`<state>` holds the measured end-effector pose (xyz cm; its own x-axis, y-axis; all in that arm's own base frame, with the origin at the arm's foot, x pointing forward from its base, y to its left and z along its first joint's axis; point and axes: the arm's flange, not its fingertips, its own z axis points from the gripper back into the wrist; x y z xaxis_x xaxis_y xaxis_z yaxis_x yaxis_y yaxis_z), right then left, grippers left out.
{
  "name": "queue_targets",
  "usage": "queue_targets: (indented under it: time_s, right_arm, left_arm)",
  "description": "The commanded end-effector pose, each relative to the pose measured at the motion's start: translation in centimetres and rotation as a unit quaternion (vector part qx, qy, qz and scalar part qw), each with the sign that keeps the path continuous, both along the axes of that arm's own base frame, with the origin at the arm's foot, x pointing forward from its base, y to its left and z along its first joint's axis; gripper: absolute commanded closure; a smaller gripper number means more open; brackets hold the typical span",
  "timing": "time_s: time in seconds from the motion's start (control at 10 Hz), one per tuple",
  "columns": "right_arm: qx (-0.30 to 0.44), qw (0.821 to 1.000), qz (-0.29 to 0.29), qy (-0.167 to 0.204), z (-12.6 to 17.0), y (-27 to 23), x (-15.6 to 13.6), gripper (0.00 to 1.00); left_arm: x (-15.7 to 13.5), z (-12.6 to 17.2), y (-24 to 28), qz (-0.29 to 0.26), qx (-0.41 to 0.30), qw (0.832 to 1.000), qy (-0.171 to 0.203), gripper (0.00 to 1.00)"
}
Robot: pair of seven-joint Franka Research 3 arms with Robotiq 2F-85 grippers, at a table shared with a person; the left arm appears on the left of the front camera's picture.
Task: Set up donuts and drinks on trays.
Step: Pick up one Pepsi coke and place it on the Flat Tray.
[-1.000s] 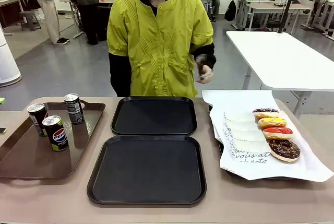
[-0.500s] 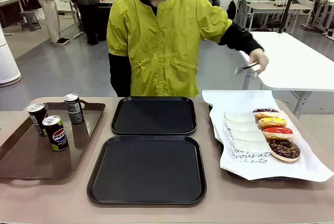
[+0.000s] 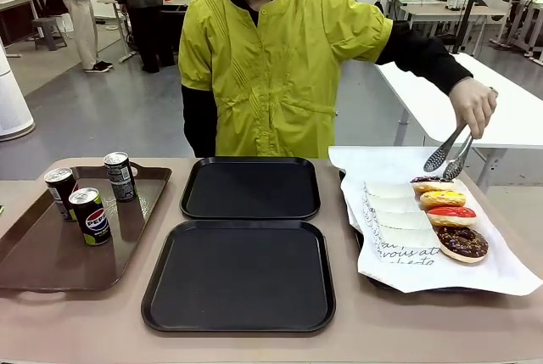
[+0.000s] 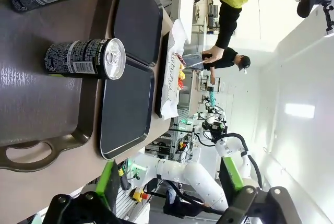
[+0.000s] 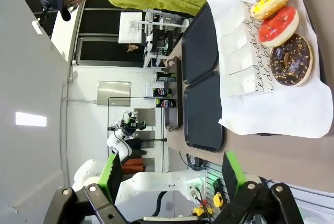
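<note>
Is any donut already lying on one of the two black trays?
No, all four donuts lie in a row on the white paper at the right, apart from both black trays.

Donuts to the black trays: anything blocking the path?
Nothing visible stands between the donuts and the black trays. The person's tongs hang just above the farthest donut, so a reach there could meet the hand.
</note>
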<state>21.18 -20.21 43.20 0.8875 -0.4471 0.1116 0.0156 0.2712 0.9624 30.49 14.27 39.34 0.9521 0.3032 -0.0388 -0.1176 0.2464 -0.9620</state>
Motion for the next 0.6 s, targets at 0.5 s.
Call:
queue_targets:
  time_s: [0.5]
  right_arm:
    - [0.001,1.000,0.001,0.001,-0.06,0.03,0.02,0.00]
  left_arm:
    - [0.00,-0.01,-0.02,0.003,0.001,1.000,0.000,0.00]
